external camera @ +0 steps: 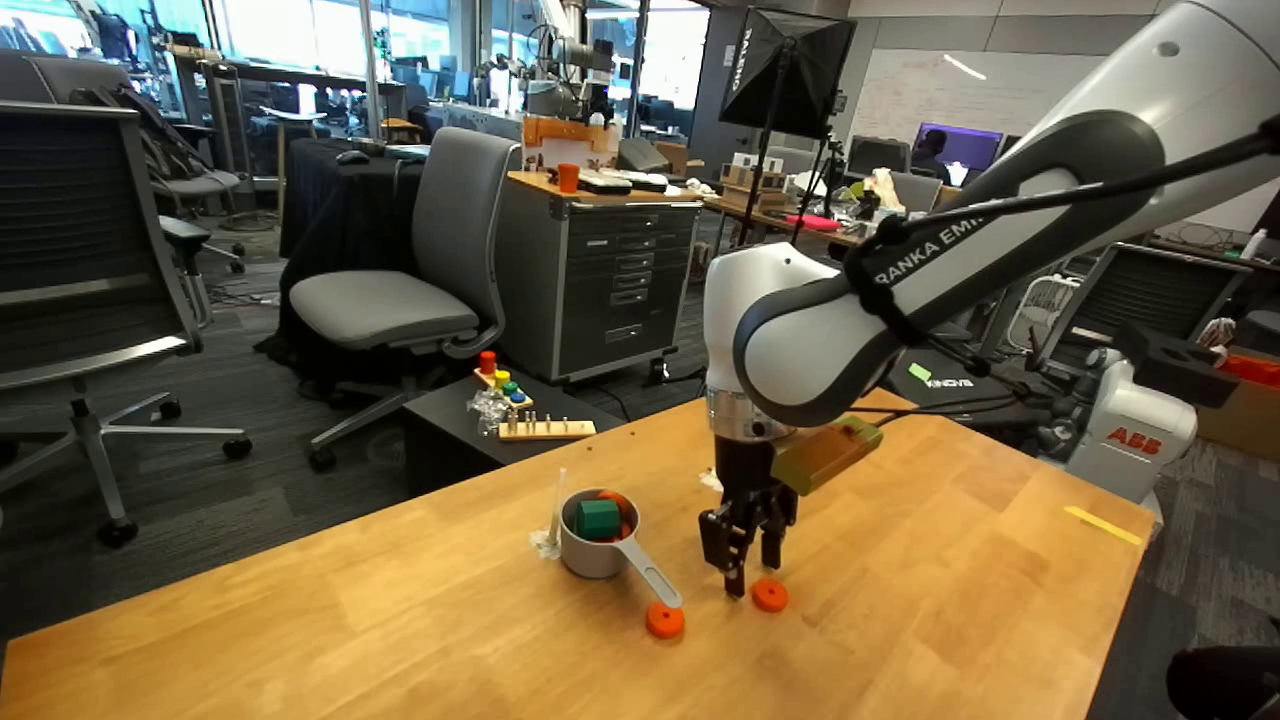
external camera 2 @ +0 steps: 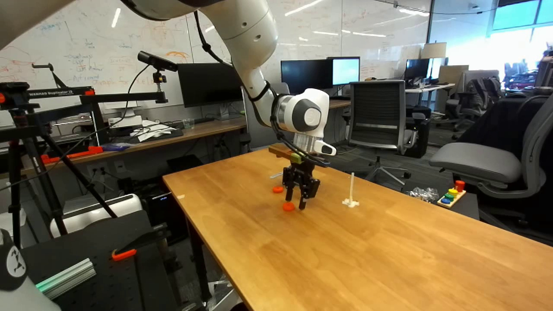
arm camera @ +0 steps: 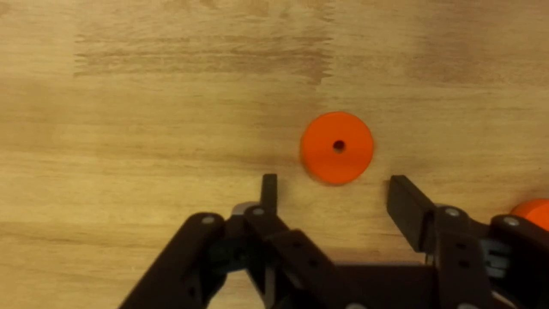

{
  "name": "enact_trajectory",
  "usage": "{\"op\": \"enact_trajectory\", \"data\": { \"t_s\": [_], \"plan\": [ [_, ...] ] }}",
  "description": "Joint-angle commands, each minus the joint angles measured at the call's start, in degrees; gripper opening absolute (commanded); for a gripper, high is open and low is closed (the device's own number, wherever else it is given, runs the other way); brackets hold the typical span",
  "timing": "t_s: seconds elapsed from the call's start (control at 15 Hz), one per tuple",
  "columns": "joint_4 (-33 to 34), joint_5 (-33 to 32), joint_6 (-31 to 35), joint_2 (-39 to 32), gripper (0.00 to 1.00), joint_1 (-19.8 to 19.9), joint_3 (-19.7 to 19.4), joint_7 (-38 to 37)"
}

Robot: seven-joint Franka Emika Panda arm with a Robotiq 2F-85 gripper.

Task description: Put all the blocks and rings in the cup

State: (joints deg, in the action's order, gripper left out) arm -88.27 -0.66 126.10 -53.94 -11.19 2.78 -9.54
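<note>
Right of lower centre in an exterior view, the pincer (external camera: 752, 580) is hanging low over the bench (external camera: 400, 620), jaws spread apart, and an orange ring (external camera: 770, 596) is lying just beside it. Farther left, a second ring (external camera: 665, 620) is resting near the handle (external camera: 650, 574) of the grey cup (external camera: 592, 563), which is standing left of lower centre, holding a green block (external camera: 598, 520) and orange pieces (external camera: 612, 496).
</note>
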Motion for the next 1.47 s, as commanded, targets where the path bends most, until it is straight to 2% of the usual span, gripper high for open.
{"op": "enact_trajectory", "data": {
  "t_s": [0.0,0.67,0.73,0.87,1.27,1.33,1.4],
  "plan": [
    [-0.7,1.1,-1.0,0.7,0.99,0.2,0.4,-0.7],
    [-4.7,2.2,1.0,2.0,1.00,-0.3,0.8,-1.7],
    [-5.1,1.8,1.5,2.2,0.75,-0.6,0.5,-1.9],
    [-5.7,1.7,2.2,2.5,0.71,-0.6,0.4,-1.8],
    [-7.3,2.0,2.8,4.1,0.23,-0.2,0.4,-1.7],
    [-7.4,2.1,2.7,4.3,0.17,-0.1,0.5,-1.7],
    [-7.5,2.1,2.7,4.4,0.17,0.0,0.5,-1.7]
  ]
}}
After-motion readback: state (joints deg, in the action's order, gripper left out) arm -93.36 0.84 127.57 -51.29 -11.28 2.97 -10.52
